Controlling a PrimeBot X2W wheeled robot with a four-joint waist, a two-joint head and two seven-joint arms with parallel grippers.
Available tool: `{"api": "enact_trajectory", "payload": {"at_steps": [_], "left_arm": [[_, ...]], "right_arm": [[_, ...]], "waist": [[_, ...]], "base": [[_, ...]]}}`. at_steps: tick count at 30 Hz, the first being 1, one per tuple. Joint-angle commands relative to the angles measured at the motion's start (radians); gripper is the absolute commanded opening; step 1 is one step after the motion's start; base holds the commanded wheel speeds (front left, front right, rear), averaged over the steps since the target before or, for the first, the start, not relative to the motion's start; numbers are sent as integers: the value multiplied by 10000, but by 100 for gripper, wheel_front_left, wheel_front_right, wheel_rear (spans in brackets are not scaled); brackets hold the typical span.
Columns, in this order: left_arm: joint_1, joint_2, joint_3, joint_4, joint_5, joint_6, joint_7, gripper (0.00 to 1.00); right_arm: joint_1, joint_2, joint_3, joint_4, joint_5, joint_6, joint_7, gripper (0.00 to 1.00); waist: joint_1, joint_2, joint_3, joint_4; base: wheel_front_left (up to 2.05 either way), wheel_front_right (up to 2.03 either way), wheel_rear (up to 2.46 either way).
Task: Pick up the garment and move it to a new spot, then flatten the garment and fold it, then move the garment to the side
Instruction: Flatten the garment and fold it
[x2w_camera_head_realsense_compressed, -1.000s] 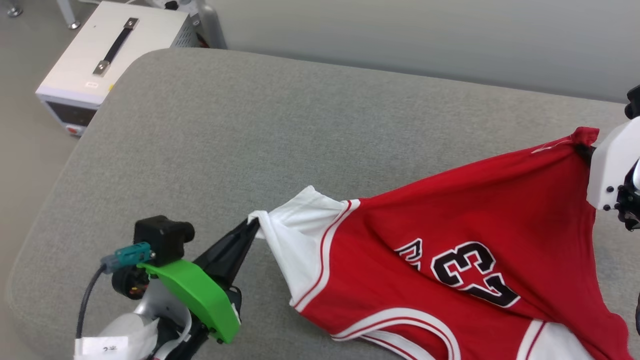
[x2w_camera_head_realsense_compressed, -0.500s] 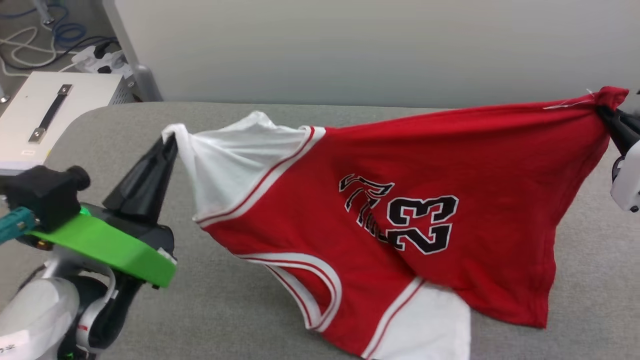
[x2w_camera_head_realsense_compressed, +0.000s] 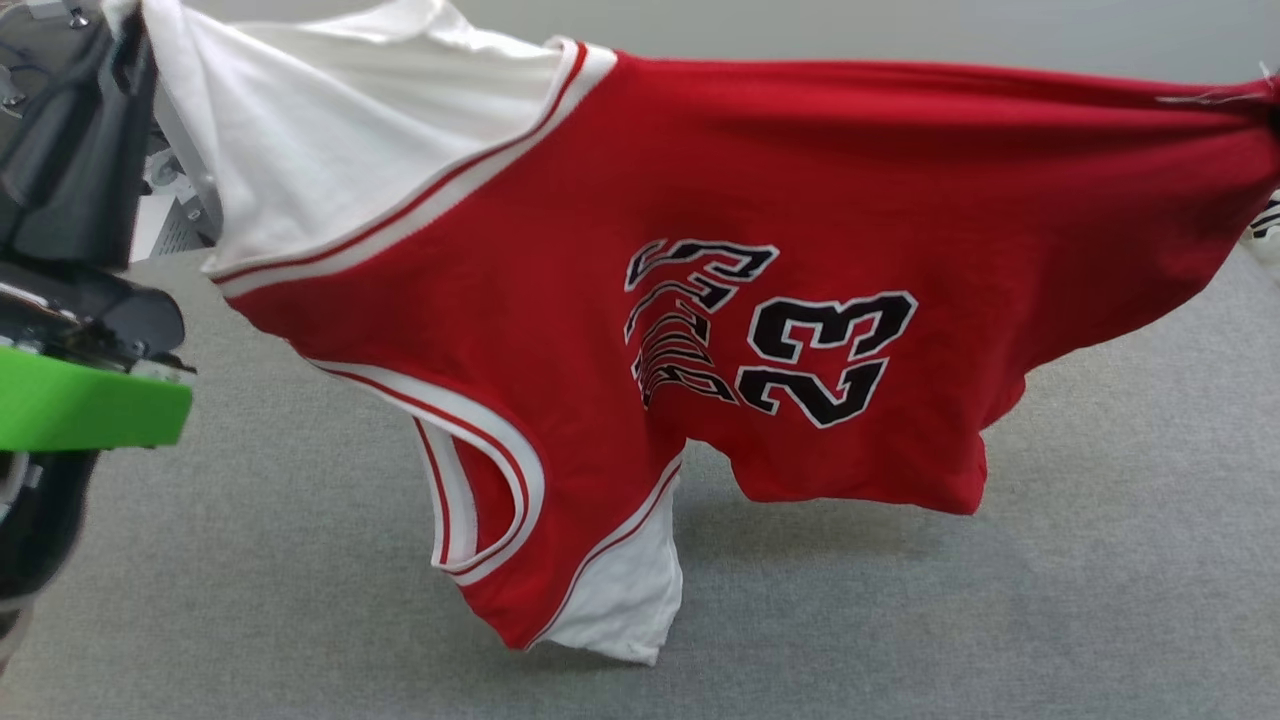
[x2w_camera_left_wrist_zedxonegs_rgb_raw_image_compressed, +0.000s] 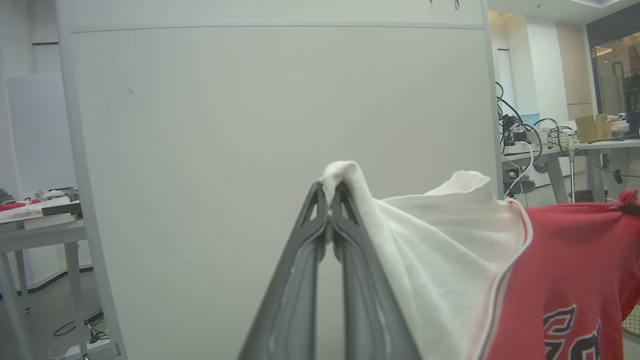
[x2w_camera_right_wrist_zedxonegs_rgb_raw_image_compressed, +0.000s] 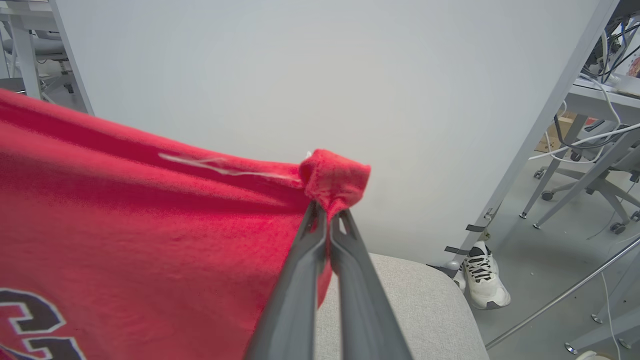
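Left hand (x2w_camera_left_wrist_zedxonegs_rgb_raw_image_compressed: 330, 212) clamped on white sleeve; right hand (x2w_camera_right_wrist_zedxonegs_rgb_raw_image_compressed: 327, 216) clamped on red corner; garment (x2w_camera_head_realsense_compressed: 560, 260) stretched between them across upper frame, drooping toward grey counter (x2w_camera_head_realsense_compressed: 1100, 600)

Pale partition (x2w_camera_left_wrist_zedxonegs_rgb_raw_image_compressed: 250, 125) — cluttered desks (x2w_camera_left_wrist_zedxonegs_rgb_raw_image_compressed: 600, 146) beyond

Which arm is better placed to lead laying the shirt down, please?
Probably left: the left tool pinches the white sleeve, and the shirt hangs lowest toward that side, nearly on the cushion. The right tool grips the red corner.
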Motion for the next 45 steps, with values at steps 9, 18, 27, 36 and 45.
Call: {"api": "enact_trajectory", "payload": {"at_steps": [9, 18, 27, 36, 45], "left_arm": [[-2124, 877, 357, 608, -11, -491, 697, 0], [-5043, 1330, 3, 2284, -53, -1718, 1464, 0], [-9642, 651, -717, 5048, 543, -2741, 1056, 0], [-13602, -75, -2392, 8434, 1601, -2922, 5, 0], [-15683, -802, -3210, 11492, 2263, -2926, -2310, 0]], "right_arm": [[-1420, -42, -82, 510, 113, -19, -447, 0], [-3803, -41, 612, 1873, -532, -19, -1459, 0], [-7308, -219, 1323, 3836, -1404, -19, -2296, 0], [-10784, 469, 1679, 6887, -2723, -19, -3801, 0], [-12500, 1402, 1192, 9392, -4162, -19, -5658, 0]], "waist": [[0, 0, 1266, -134], [0, 0, 3105, -103], [0, 0, 5490, 15], [0, 0, 6955, -90], [0, 0, 7415, -103]], "base": [[0, 0, 0], [0, 0, 0], [0, 0, 0], [0, 0, 0], [0, 0, 0]]}}
